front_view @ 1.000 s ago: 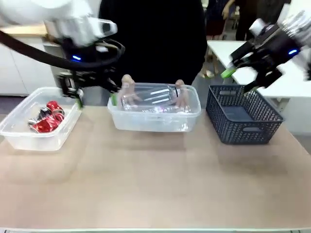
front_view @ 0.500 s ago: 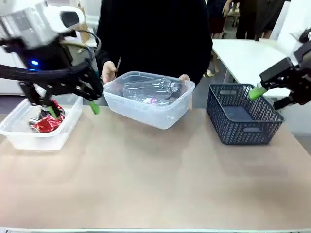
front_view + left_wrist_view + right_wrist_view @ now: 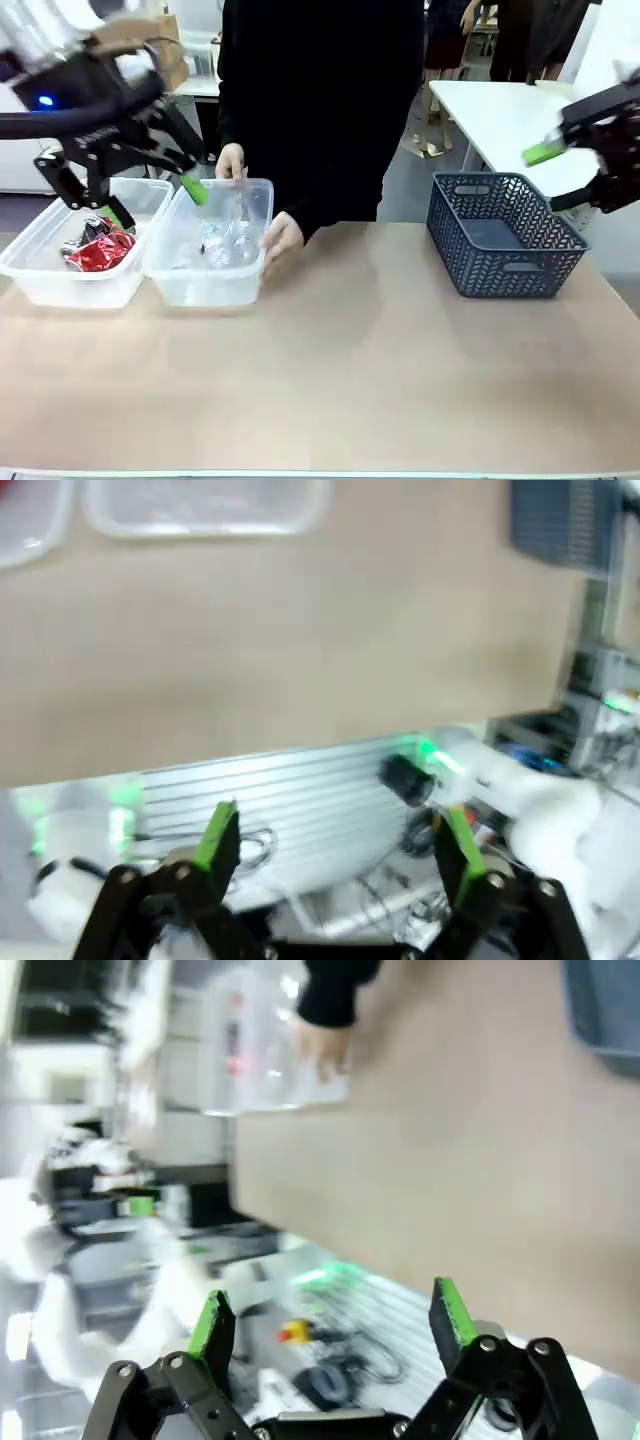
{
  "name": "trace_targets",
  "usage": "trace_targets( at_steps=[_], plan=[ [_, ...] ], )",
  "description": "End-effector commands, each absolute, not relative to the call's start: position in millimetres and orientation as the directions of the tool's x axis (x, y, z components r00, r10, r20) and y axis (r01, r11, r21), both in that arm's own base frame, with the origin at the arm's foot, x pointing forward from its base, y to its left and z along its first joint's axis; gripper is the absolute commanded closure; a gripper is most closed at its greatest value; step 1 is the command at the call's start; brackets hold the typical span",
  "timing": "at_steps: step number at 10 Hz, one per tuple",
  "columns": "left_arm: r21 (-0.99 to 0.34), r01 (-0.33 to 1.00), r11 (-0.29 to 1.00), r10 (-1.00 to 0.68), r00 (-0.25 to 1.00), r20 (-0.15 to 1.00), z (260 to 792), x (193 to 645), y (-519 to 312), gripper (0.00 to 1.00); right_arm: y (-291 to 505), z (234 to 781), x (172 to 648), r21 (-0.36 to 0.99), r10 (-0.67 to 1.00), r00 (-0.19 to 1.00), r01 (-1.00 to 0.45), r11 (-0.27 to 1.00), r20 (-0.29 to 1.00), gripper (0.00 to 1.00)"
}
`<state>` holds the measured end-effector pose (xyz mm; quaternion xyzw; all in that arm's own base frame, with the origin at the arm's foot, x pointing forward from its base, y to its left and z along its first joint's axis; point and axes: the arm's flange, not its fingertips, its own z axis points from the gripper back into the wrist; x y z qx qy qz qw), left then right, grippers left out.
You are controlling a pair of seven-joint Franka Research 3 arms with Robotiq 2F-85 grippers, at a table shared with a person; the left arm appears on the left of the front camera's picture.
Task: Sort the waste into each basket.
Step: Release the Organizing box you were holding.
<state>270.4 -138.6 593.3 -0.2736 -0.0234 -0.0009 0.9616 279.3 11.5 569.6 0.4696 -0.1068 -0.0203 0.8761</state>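
Two clear rectangular plastic tubs [image 3: 45, 262] [image 3: 205, 285] sit side by side; blurred contents of the nearer-centre one are probably bottles. My left gripper [image 3: 150, 198] and right gripper [image 3: 572, 178] gape wide, empty.

Front camera faces across the worktop [image 3: 330, 370] toward the person [image 3: 320, 100] — both wrist cameras look down from high, sharing that worktop.

No text, label, brand or number can be read on anything here.
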Motion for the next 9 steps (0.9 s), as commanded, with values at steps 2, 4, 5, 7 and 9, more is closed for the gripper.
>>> trace_targets(
  at_steps=[2,4,5,7,9],
  plan=[
    [-0.979,-0.075,0.188,0.212,0.977,-0.034,555.1,242.6,-0.9,0.0,-96.2,561.8,259.9,0.962,-0.467,0.851,0.144,-0.231,-0.24,0.0],
    [-0.986,-0.153,0.068,0.301,0.945,-0.126,526.0,252.0,14.4,0.0,-91.7,548.1,279.4,0.967,-0.497,0.832,0.185,-0.174,-0.248,0.0],
    [-0.875,-0.064,0.48,0.144,0.99,0.006,562.3,238.8,4.7,0.0,-113.7,560.3,247.3,0.988,-0.342,0.939,0.09,0.126,-0.042,0.0],
    [-0.875,-0.064,0.48,0.144,0.99,0.006,562.3,238.8,4.7,0.0,-113.7,560.3,247.3,0.988,-0.342,0.939,0.09,0.126,-0.042,0.0],
    [-0.875,-0.064,0.48,0.144,0.99,0.006,562.3,238.8,4.7,0.0,-113.7,560.3,247.3,0.988,-0.342,0.939,0.09,0.126,-0.042,0.0]
  ],
)
